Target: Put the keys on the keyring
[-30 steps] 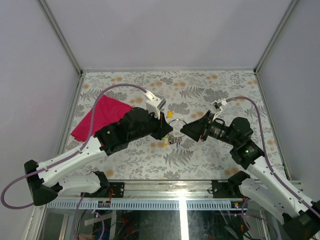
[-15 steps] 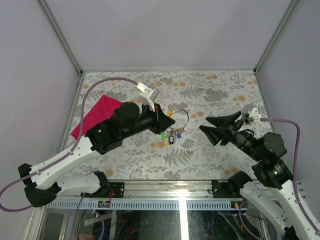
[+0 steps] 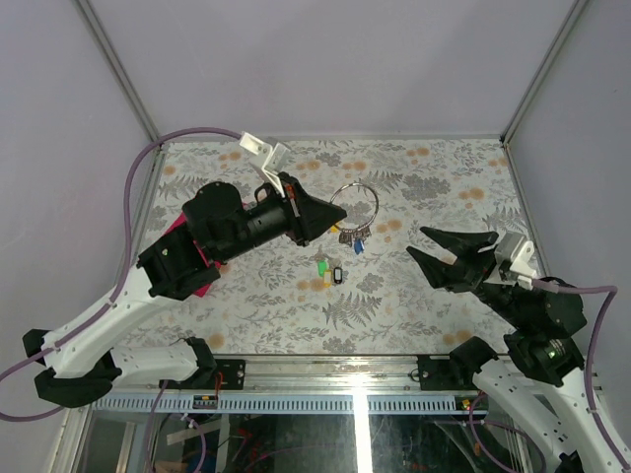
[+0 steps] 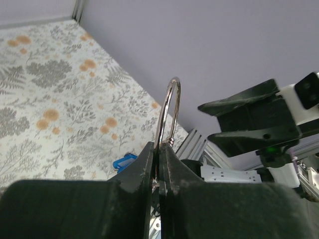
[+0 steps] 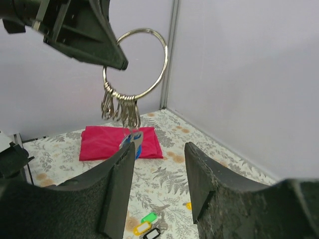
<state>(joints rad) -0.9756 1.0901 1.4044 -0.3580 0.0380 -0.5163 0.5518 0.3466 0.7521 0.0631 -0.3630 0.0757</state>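
Left gripper [image 3: 342,210]: closed on the keyring [image 4: 168,112], which is held above the table [image 3: 444,177].
Right gripper [image 3: 416,241]: jaws apart, nothing is held.
Risk: the keyring can be twisted out of the pinch while the loose keys [image 3: 322,266] are threaded.

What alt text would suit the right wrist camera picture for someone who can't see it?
The left gripper holds a keyring in the air, with a bunch of keys hanging from it. Below lie a red cloth and a few loose coloured key tags on the floral table; the open right gripper frames the foreground.
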